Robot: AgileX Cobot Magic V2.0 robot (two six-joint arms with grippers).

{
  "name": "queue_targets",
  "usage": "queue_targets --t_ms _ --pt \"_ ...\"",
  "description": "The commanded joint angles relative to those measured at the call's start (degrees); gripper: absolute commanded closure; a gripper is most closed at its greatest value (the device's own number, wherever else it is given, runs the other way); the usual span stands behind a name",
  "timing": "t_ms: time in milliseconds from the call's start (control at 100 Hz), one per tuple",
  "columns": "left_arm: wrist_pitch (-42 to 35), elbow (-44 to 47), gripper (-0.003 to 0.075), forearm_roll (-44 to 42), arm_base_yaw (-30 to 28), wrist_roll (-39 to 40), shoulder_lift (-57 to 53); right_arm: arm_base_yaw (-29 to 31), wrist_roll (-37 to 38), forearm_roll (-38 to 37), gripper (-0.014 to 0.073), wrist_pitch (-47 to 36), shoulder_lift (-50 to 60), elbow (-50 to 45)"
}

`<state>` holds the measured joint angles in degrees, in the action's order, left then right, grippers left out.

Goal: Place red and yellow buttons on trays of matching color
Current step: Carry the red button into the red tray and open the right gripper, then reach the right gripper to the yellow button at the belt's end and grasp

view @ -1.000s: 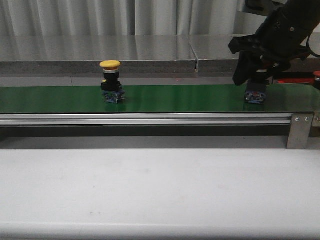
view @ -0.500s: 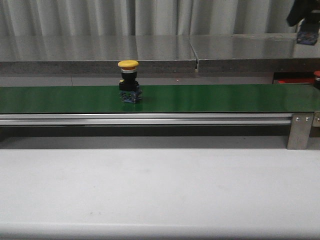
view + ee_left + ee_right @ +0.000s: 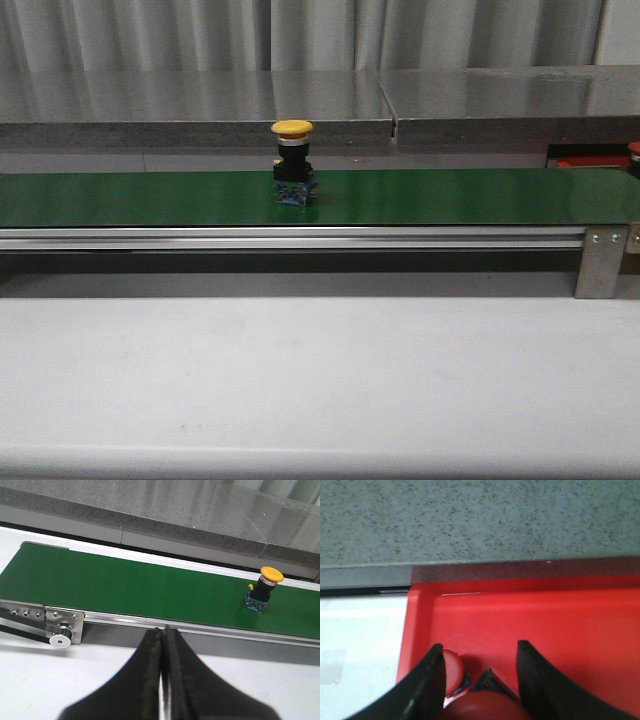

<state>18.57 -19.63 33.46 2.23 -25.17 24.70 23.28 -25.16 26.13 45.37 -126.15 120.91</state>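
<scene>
Fingers [image 3: 437,680] of the right arm hold a red button over the red tray [image 3: 560,630], while the small, hard, top-heavy yellow button [image 3: 292,163] wants gripping below its cap.

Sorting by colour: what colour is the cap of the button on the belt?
Yellow; the mushroom-capped push button on the long green conveyor belt shows best in the front view.

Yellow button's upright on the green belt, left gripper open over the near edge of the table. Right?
Not quite. The left gripper is shut, its fingers pressed together with nothing between them, as the left wrist view shows. The rest holds: the yellow button stands upright on the green belt.
</scene>
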Motion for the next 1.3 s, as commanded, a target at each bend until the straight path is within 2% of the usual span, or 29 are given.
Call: queue_targets --t_ms 0,410,900,950,1020,1100,1160,1290 --pt "-3.90 -1.51 0.0739 1.22 0.49 -0.01 0.16 1.10 0.06 0.97 0.0356 -2.67 1.26 3.79" --pt "-3.90 -1.51 0.0739 1.22 0.49 -0.01 0.16 1.16 0.06 1.61 0.0356 -7.57 -7.07 6.18" --pt "-3.90 -1.51 0.0739 1.22 0.49 -0.01 0.16 1.16 0.06 1.74 0.0349 -8.22 -12.11 6.50" --pt "-3.90 -1.51 0.0739 1.22 0.49 -0.01 0.16 1.16 0.06 1.85 0.0321 -8.08 -12.11 6.50" --pt "-3.90 -1.51 0.0739 1.22 0.49 -0.01 0.16 1.16 0.06 1.84 0.0234 -8.14 -11.98 6.59" --pt "-3.90 -1.51 0.0739 1.22 0.49 -0.01 0.16 1.23 0.06 2.31 0.0091 -8.04 -11.89 7.16" --pt "-3.90 -1.51 0.0739 1.22 0.49 -0.01 0.16 1.35 0.07 2.89 0.0027 -7.15 -11.89 8.02" --pt "-3.90 -1.51 0.0739 1.22 0.49 -0.01 0.16 1.75 0.12 3.09 -0.0002 -4.38 -11.77 10.79"
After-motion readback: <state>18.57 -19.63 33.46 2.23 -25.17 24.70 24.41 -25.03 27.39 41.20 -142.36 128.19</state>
